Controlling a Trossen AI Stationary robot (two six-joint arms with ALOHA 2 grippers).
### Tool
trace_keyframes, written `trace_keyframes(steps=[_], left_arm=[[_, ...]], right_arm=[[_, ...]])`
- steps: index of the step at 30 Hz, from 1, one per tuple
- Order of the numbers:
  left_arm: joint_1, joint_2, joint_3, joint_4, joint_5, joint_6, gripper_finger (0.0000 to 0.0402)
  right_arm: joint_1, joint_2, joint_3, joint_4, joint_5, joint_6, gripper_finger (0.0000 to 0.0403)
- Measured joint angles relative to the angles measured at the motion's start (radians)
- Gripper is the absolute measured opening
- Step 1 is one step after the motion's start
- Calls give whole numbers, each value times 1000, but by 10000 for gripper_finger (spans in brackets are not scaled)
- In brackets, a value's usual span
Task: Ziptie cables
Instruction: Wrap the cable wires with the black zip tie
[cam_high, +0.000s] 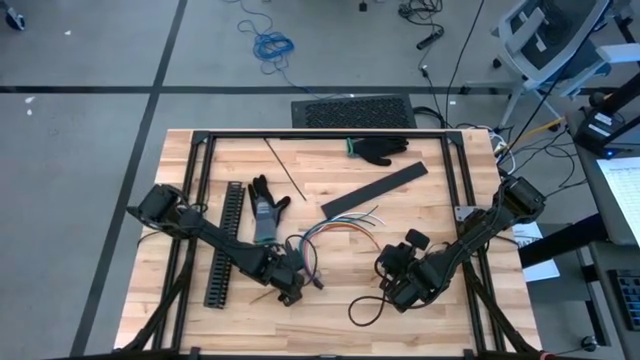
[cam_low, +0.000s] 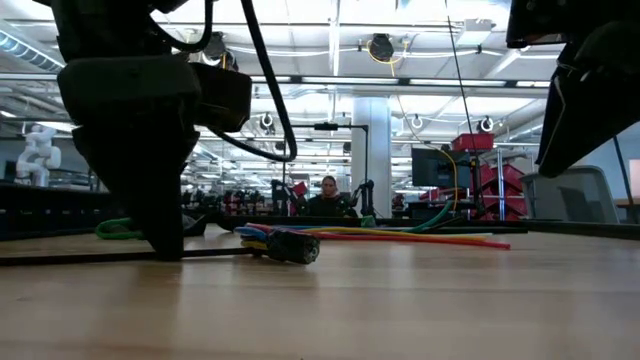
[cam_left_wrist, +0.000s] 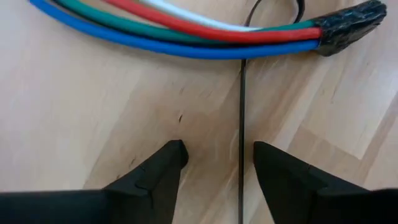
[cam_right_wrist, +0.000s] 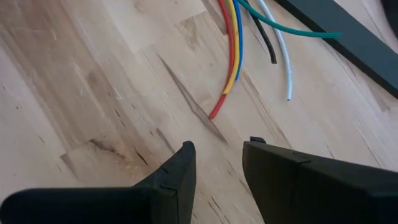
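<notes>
The cables (cam_high: 335, 233), a loose bunch of thin white, red, blue, green, yellow and dark wires, lie on the wooden worktop (cam_high: 330, 160) near its middle, with one end wrapped in black tape. The left gripper (cam_left_wrist: 214, 158) sits low just beside that taped end, its dark fingers (cam_left_wrist: 158, 168) partly open, holding nothing, with a thin black zip tie strip (cam_left_wrist: 241, 130) lying between them. The right gripper (cam_right_wrist: 217, 155) hovers near the loose wire tips, fingers partly open and empty.
</notes>
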Motion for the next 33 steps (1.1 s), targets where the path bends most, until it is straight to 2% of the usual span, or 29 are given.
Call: trace_keyframes(steps=[4, 8, 10, 16, 21, 25, 33], left_arm=[[1, 16, 0, 16, -13, 80, 136], [19, 19, 1, 55, 15, 188, 30], [35, 21, 1, 68, 18, 202, 10], [75, -10, 2, 65, 95, 228, 2], [63, -120, -2, -5, 46, 204, 1], [41, -231, -5, -121, 15, 173, 0], [48, -421, 6, -344, 192, 176, 0]], right_arm=[[0, 0, 0, -6, 1, 0, 121], [0, 0, 0, -25, 1, 22, 121], [0, 0, 0, -40, 1, 51, 121], [2, 0, 0, -56, 1, 105, 121], [2, 0, 0, -57, 1, 114, 121], [6, 0, 0, -62, 2, 128, 121], [7, -1, 0, -72, -1, 127, 121]])
